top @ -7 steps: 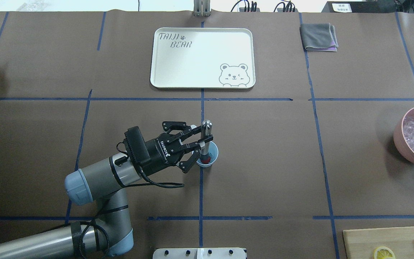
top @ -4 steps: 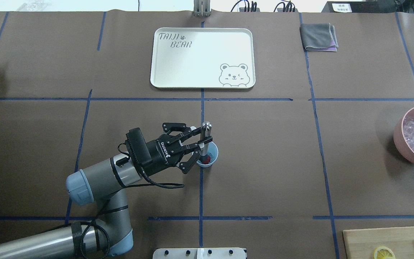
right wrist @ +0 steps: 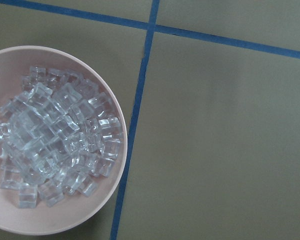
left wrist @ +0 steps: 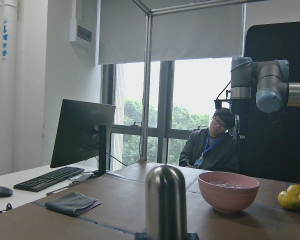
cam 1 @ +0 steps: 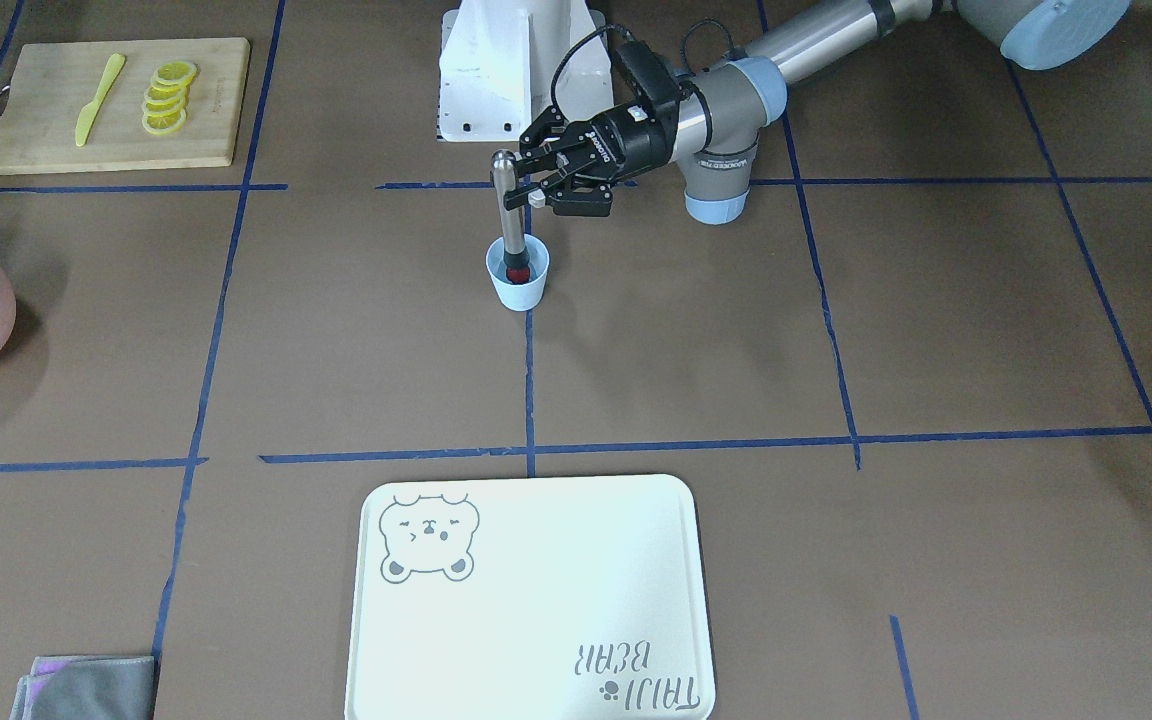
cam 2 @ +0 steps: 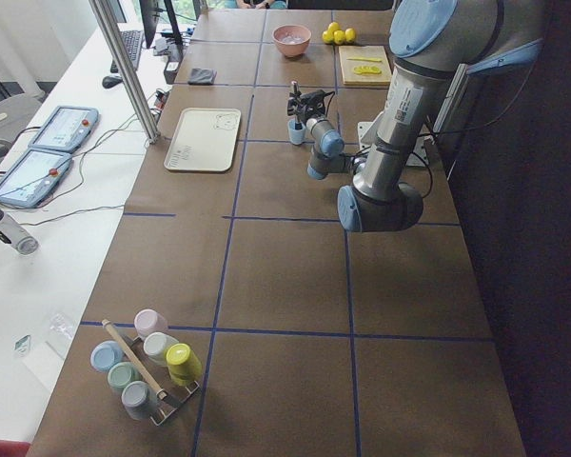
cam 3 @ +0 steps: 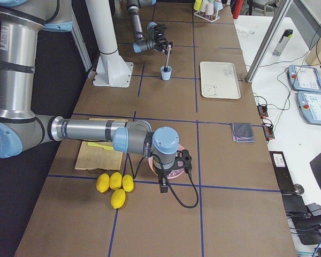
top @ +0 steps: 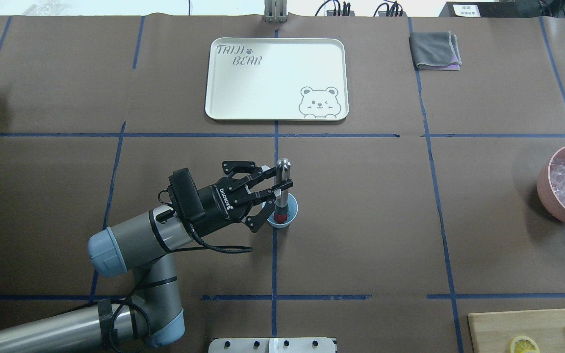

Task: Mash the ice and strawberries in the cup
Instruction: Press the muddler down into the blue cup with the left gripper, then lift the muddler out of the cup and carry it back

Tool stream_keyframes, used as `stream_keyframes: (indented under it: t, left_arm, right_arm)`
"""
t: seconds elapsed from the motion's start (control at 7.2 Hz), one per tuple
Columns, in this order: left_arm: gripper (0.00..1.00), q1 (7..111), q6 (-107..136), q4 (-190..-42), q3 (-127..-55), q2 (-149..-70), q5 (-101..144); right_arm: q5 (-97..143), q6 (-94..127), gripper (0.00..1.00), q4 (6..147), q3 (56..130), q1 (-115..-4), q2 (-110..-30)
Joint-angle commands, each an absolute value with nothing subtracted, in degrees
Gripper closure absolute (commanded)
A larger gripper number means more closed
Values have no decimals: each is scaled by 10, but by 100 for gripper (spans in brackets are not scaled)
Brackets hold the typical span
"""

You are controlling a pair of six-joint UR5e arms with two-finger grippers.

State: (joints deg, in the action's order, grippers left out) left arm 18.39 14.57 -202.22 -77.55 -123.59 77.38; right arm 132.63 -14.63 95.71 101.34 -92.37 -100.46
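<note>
1. Because the ice (right wrist: pixel 55 145) lay heaped in the pink bowl (top: pixel 545 189) at the tabletop's right-hand edge, with none discernible in the cup, the mash risked ending up fruit-only. The right gripper (cam 3: pixel 163 188) hung over that bowl, and it was fully open.
2. The left gripper (top: pixel 278 182) was clamped on the upright steel muddler (top: pixel 281 193) (held toward its upper end), so a hard off-centre push could have tilted the muddler or let it slip.
3. The cup (top: pixel 290 218) stood unbraced near mid-table, slightly closer to the robot's edge. Sideways force could have tipped or skidded it.
4. The strawberry (cam 1: pixel 516 268) sat in the cup beneath the muddler's tip and might have squirted out whole.
</note>
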Motion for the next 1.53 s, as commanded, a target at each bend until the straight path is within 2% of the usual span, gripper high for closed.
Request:
stream_keyframes:
  t: [0.0, 0.42, 0.69, 1.39]
  left_arm:
    - [100, 192, 149, -2020, -800, -1236, 774]
    - [100, 203, 170, -1953, -826, -1227, 773]
    - [100, 212, 174, -1837, -915, -1188, 774]
    - [100, 275, 188, -1488, -1011, -1169, 841]
  right_arm:
    - [1327, -147, 1, 957, 1014, -924, -1005]
    - [1327, -146, 1, 957, 1015, -924, -1005]
    - [1327, -147, 1, 957, 1015, -924, -1005]
    - [1327, -146, 1, 957, 1016, -924, -1004]
